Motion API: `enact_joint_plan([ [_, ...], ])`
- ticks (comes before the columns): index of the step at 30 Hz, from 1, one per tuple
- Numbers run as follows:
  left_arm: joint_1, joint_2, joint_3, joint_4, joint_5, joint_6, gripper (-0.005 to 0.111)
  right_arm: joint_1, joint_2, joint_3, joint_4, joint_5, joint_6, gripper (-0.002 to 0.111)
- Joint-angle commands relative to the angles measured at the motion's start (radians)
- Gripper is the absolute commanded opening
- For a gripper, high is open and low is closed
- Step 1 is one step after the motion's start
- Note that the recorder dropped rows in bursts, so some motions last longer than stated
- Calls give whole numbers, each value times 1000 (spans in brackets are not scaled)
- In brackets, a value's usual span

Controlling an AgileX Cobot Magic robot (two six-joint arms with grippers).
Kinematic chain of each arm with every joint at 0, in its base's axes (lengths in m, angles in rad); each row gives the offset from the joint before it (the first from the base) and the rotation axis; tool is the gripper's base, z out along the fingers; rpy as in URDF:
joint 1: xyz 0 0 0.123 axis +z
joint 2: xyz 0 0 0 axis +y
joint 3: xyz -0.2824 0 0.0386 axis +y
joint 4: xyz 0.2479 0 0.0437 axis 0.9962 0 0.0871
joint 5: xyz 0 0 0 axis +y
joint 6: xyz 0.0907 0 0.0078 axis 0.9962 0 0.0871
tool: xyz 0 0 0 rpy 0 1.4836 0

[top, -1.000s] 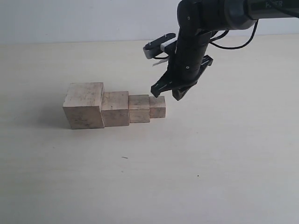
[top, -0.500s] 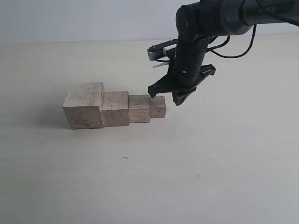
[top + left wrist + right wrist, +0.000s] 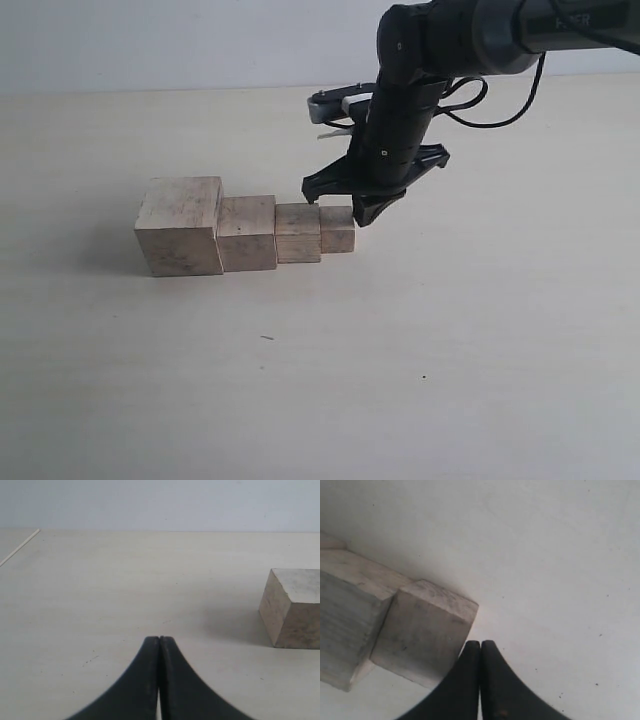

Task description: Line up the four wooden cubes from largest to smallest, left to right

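Four wooden cubes stand in a touching row, graded by size: the largest cube point(image 3: 180, 225) on the left, then the second cube point(image 3: 248, 232), the third cube point(image 3: 298, 232) and the smallest cube point(image 3: 338, 228). My right gripper point(image 3: 358, 216) hangs just above and behind the smallest cube, its jaws shut on nothing. In the right wrist view the shut tips point(image 3: 480, 642) sit at the edge of the smallest cube point(image 3: 422, 635), away from the third cube point(image 3: 345, 620). My left gripper point(image 3: 160, 639) is shut and empty, high over the table, with the largest cube point(image 3: 295, 607) ahead of it.
The pale table point(image 3: 450, 350) spreads all round the row. A thin strip point(image 3: 20, 547) marks a table edge in the left wrist view. The right arm's black links and cables point(image 3: 450, 40) reach in from the upper right.
My right gripper has shifted left and turned, coming over the smallest cube. The cubes have not moved.
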Motion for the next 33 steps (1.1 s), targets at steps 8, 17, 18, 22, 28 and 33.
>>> enact_joint_plan([
  [8,-7,-4,0,-8,-7,-8,0,1,-2,-4,41,-7,-49,0],
  [17,-7,-4,0,-8,-7,-8,0,1,-66,-4,-132,0,48,0],
  [18,-7,-4,0,-8,-7,-8,0,1,-78,-4,-132,4,48,0],
  [22,-7,-4,0,-8,-7,-8,0,1,-147,-4,-106,2,45,0],
  [28,-7,-4,0,-8,-7,-8,0,3,-313,94,3,-142,37,0],
  [33,-7,-4,0,-8,-7,-8,0,3,-519,311,142,-333,-35,0],
])
